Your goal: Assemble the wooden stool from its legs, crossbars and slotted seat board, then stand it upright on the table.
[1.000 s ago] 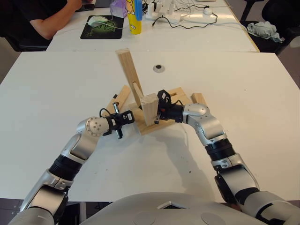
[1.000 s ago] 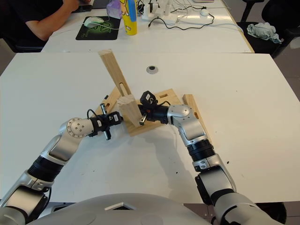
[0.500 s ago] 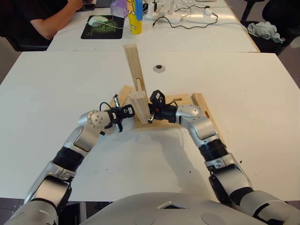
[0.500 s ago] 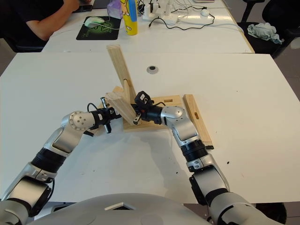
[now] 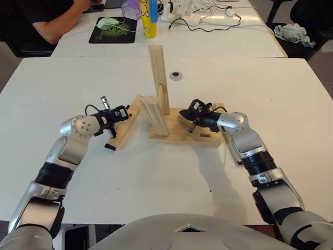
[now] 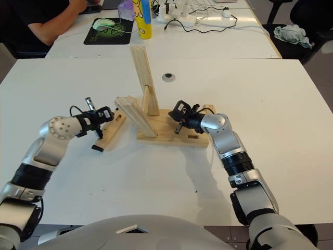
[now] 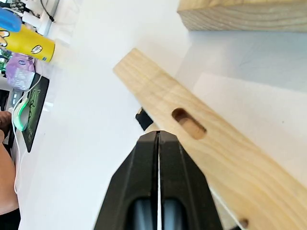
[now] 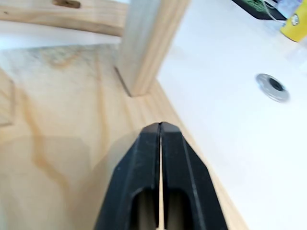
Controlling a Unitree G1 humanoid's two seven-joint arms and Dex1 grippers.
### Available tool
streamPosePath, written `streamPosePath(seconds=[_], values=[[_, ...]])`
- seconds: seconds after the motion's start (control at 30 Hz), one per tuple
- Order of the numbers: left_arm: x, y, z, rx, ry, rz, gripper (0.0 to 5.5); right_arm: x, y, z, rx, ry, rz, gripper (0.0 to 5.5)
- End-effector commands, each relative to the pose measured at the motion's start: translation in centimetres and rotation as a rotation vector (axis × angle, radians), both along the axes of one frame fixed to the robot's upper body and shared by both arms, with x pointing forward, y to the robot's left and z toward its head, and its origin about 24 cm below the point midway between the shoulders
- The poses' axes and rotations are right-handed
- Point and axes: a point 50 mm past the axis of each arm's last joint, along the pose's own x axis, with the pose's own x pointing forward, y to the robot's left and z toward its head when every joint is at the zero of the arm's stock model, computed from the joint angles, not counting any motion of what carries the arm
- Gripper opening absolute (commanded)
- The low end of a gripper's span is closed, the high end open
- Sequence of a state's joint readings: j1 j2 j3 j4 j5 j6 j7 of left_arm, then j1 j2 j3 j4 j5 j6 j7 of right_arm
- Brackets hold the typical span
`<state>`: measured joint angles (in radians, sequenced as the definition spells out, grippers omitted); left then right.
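The slotted seat board (image 5: pixel 182 134) lies flat at the table's middle. A tall leg (image 5: pixel 158 78) stands nearly upright in it, and a shorter leg (image 5: pixel 154 115) leans beside it. A loose leg (image 5: pixel 126 121) with a slot (image 7: pixel 188 125) lies to the left of the board. My left gripper (image 5: pixel 124 111) is shut and empty, its tips (image 7: pixel 158 136) just above that loose leg. My right gripper (image 5: pixel 184 114) is also shut and empty, hovering low over the board (image 8: pixel 57 143) near the base of the tall leg (image 8: pixel 146 43). Another wooden piece (image 6: pixel 208 109) lies behind my right arm.
A round grommet (image 5: pixel 176 76) sits in the table behind the stool parts. The far table holds a yellow bottle (image 5: pixel 150 18), a mouse pad with a mouse (image 5: pixel 111 28) and cables; a cloth (image 5: pixel 291 32) lies on a chair. Bare white table surrounds the parts.
Both grippers drew away from the leaning leg, the left going left to the loose leg, the right going right over the board. The tall leg now stands straighter and the board has turned.
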<state>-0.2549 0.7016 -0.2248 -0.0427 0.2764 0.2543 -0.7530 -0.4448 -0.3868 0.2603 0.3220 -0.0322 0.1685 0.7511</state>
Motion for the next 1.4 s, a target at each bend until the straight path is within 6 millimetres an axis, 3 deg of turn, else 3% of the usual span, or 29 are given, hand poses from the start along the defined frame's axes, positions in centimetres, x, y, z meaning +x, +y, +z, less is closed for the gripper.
streamPosePath(seconds=[0.03, 0.2, 0.3, 0.43, 0.63, 0.9, 1.23, 1.4], values=[[-2.8, 0.6, 1.4, -0.069, 0.123, -0.126, 0.01, 1.5, -2.7, 0.3, -0.069, -0.05, -0.093, 0.0], [-4.1, -0.6, 3.3, -0.156, 0.233, -0.259, 0.01, 3.2, -4.3, 0.9, -0.157, -0.069, -0.108, 0.0], [-4.6, -2.9, 3.3, -0.2, 0.26, -0.339, 0.01, 4.5, -4.8, 2.0, -0.214, -0.087, -0.087, 0.0], [-4.5, -5.7, 1.4, -0.148, 0.231, -0.366, 0.01, 5.4, -4.6, 2.7, -0.32, -0.055, 0.005, 0.0], [-4.8, -8.2, -1.8, -0.01, 0.217, -0.381, 0.01, 5.7, -3.8, 2.7, -0.392, 0.003, 0.106, 0.0], [-4.7, -8.4, -3.9, 0.162, 0.2, -0.402, 0.01, 5.2, -3.4, 1.8, -0.442, 0.092, 0.196, 0.0], [-1.9, -8.0, -3.5, 0.179, 0.077, -0.274, 0.01, 3.3, -3.1, 1.1, -0.389, 0.168, 0.282, 0.0], [-0.9, -7.5, -3.3, 0.17, 0.054, -0.219, 0.01, 1.1, -2.1, 0.1, -0.326, 0.189, 0.294, 0.0]])
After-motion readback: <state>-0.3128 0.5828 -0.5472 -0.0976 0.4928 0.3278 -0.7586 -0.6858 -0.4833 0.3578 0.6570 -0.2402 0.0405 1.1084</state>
